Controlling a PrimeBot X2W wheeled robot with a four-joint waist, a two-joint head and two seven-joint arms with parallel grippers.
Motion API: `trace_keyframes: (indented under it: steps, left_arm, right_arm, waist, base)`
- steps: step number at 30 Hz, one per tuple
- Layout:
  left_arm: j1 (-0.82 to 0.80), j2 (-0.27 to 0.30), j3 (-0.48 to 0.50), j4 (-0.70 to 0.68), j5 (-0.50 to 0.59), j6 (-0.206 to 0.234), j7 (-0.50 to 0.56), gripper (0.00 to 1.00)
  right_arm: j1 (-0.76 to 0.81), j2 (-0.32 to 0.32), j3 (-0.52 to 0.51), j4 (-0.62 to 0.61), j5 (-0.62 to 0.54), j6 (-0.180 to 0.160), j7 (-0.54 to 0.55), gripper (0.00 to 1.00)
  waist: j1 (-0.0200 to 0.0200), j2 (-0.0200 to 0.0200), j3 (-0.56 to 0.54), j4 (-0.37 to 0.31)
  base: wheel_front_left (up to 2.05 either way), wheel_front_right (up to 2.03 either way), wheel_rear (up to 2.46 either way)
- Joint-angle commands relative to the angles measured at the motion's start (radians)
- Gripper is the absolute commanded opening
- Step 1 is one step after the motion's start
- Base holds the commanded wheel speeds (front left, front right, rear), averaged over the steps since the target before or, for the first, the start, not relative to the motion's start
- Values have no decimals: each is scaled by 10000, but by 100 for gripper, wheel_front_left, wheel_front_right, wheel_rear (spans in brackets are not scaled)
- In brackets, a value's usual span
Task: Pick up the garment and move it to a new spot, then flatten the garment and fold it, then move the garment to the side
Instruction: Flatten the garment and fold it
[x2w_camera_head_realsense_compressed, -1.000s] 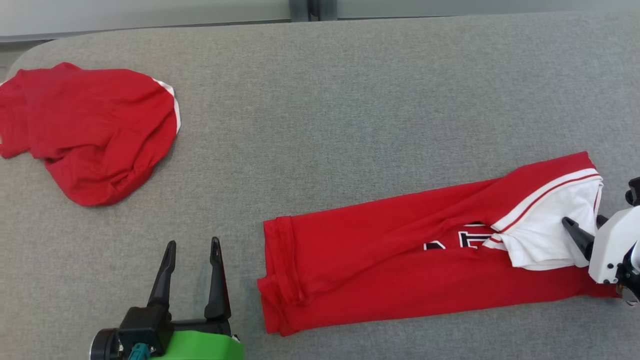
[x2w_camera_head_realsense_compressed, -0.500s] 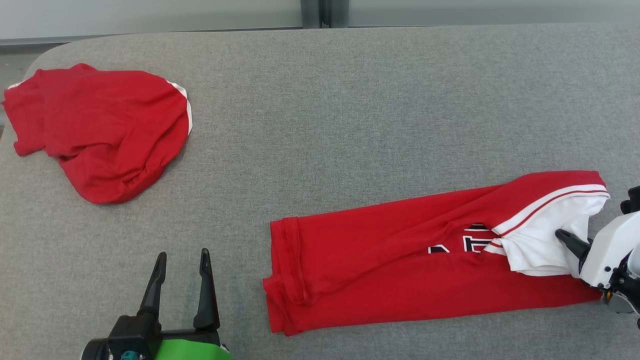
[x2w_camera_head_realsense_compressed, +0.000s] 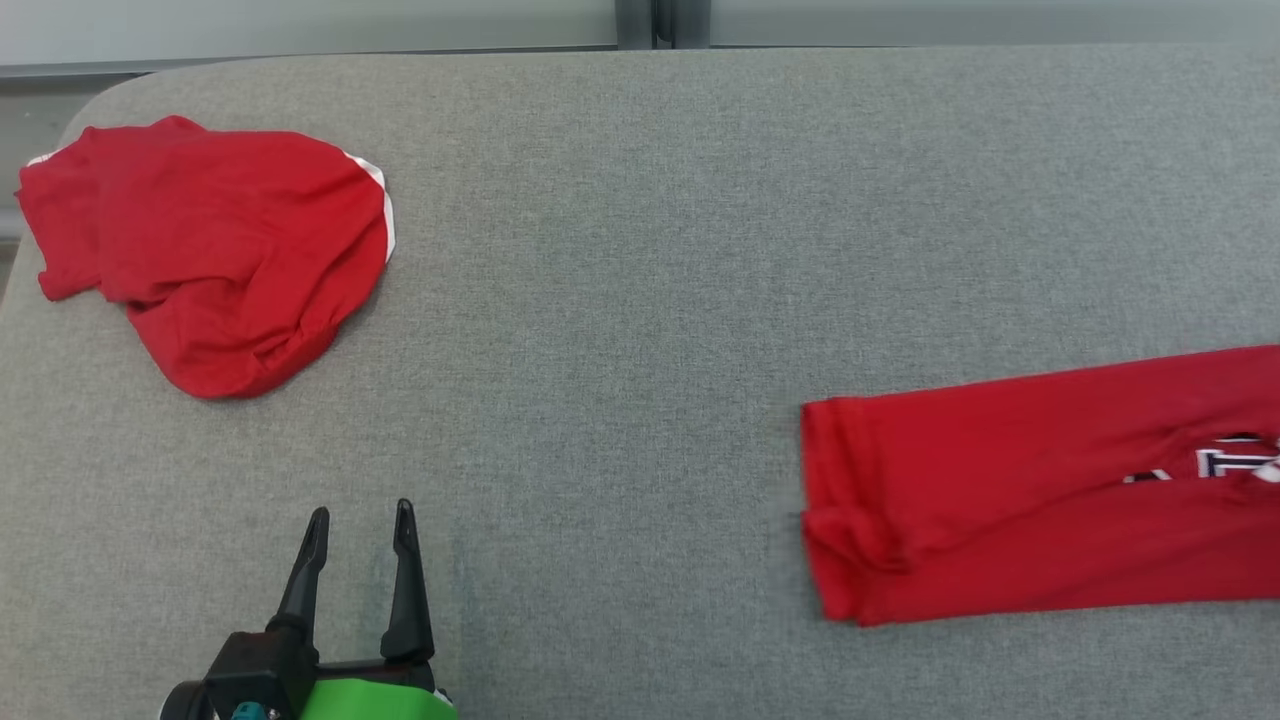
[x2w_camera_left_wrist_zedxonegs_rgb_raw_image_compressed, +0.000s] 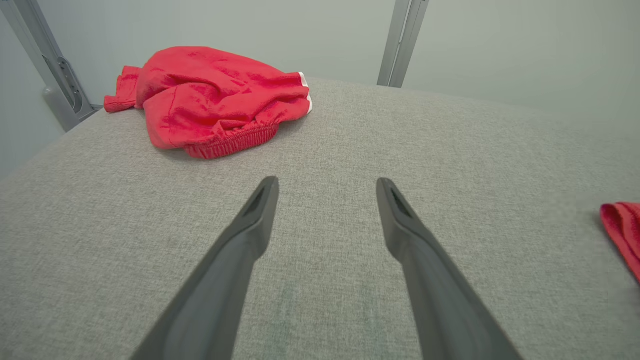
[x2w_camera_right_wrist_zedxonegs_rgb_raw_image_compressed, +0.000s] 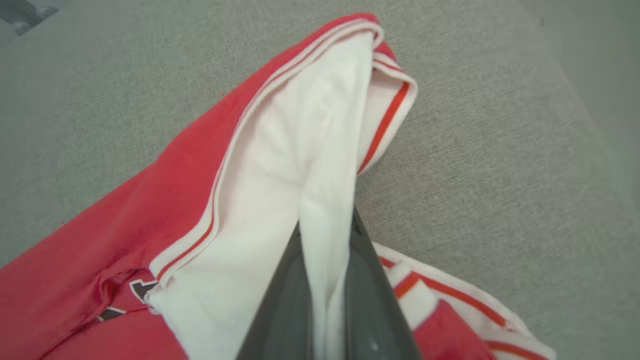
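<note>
The folded red garment (x2w_camera_head_realsense_compressed: 1030, 500) lies as a long strip on the grey padded table (x2w_camera_head_realsense_compressed: 640, 250), and its right end runs off the head view's right edge. Its hem edge (x2w_camera_left_wrist_zedxonegs_rgb_raw_image_compressed: 622, 230) shows at the right of the left wrist view. In the right wrist view my right gripper (x2w_camera_right_wrist_zedxonegs_rgb_raw_image_compressed: 327, 220) is shut on the garment's white sleeve (x2w_camera_right_wrist_zedxonegs_rgb_raw_image_compressed: 300, 125), and the fabric is pinched into a ridge between the two dark fingers. My left gripper (x2w_camera_head_realsense_compressed: 360, 520) rests open at the lower left with nothing between its fingers (x2w_camera_left_wrist_zedxonegs_rgb_raw_image_compressed: 260, 210), well left of the garment.
A second red garment (x2w_camera_head_realsense_compressed: 220, 250) lies crumpled near the table's far left corner, and its elastic waistband (x2w_camera_left_wrist_zedxonegs_rgb_raw_image_compressed: 230, 142) shows in the left wrist view. A grey metal post (x2w_camera_left_wrist_zedxonegs_rgb_raw_image_compressed: 402, 42) stands behind the table. The table's rounded left edge is close to that pile.
The folded garment has slid well to the right across the table, pulled by my right gripper, which has passed out of the head view. The left gripper has barely moved.
</note>
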Motion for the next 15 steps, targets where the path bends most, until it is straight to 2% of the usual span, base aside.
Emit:
trace_keyframes:
  steps: [1,4,6,10,12,15]
  left_arm:
    - [38,10,40,21,-62,-55,-30,100]
    - [85,10,33,37,-199,-73,-30,100]
    - [138,10,-21,62,-305,-68,-30,100]
    - [198,9,-107,121,-465,32,-30,100]
    - [97,15,-90,153,-586,127,-30,100]
    - [-145,17,-79,213,-709,238,-30,100]
  right_arm:
    - [237,-328,-271,-75,-192,-13,65,0]
    - [559,-775,-545,-796,-362,-7,315,0]
    - [804,-795,-425,-1755,-215,-7,537,0]
    - [1158,-284,91,-3892,179,-7,937,0]
    - [1221,287,578,-4822,278,-4,1105,0]
    - [1264,1152,1337,-5582,-68,-7,1243,0]
  waist:
    - [0,-1,-9,23]
    - [0,-1,-104,-22]
    - [0,-1,-207,-84]
    - [0,-1,-303,-380]
    - [0,-1,-328,-526]
    - [0,-1,-341,-683]
  base:
    - [0,0,0]
    - [0,0,0]
    - [0,0,0]
    - [0,0,0]
    - [0,0,0]
    - [0,0,0]
